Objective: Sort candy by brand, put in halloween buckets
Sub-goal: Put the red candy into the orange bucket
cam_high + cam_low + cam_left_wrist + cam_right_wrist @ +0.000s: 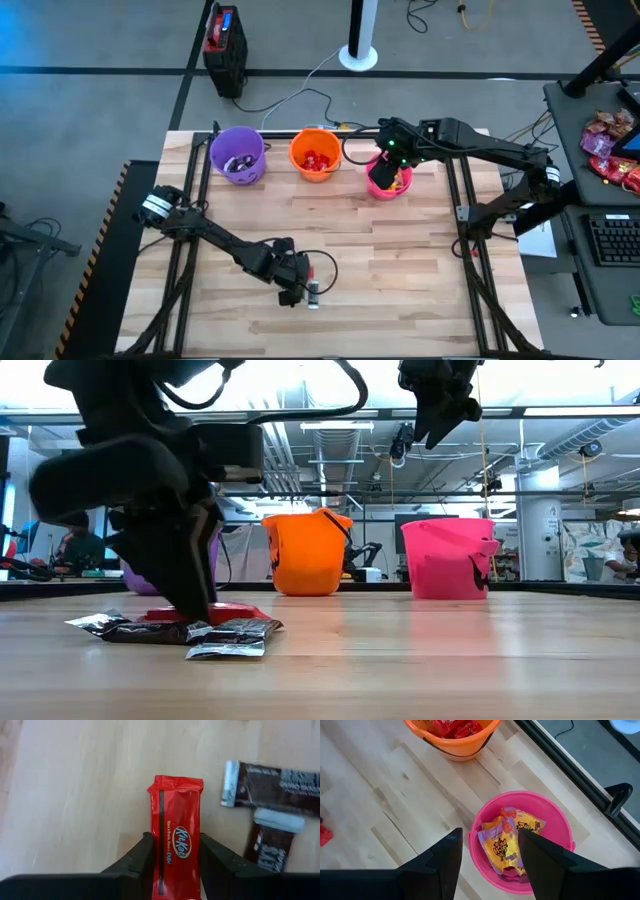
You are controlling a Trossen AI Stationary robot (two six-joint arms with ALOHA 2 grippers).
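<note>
A red candy bar [176,820] lies flat on the table near its front edge, and my left gripper [175,857] is down on it, shut on the bar. Two dark brown bars [272,795] with silver ends lie right beside it, untouched. At the far edge stand the purple bucket [237,154], the orange bucket [316,155] with red pieces inside and the pink bucket [520,845] with yellow packets inside. My right gripper [490,857] hangs open above the pink bucket, nothing between its fingers. My left gripper pinches the red bar by its two long sides [156,855], one finger on each, at the end nearest the wrist. The fingers [137,862] come steeply down from above. The bar lies flat on the wood, its other end pointing away from the fingers.
The dark bars [215,632] lie close beside the left fingers. A black frame rail [330,132] runs behind the buckets, and side rails [465,210] run along the table. Bare wood [400,280] lies between the buckets and the near edge.
</note>
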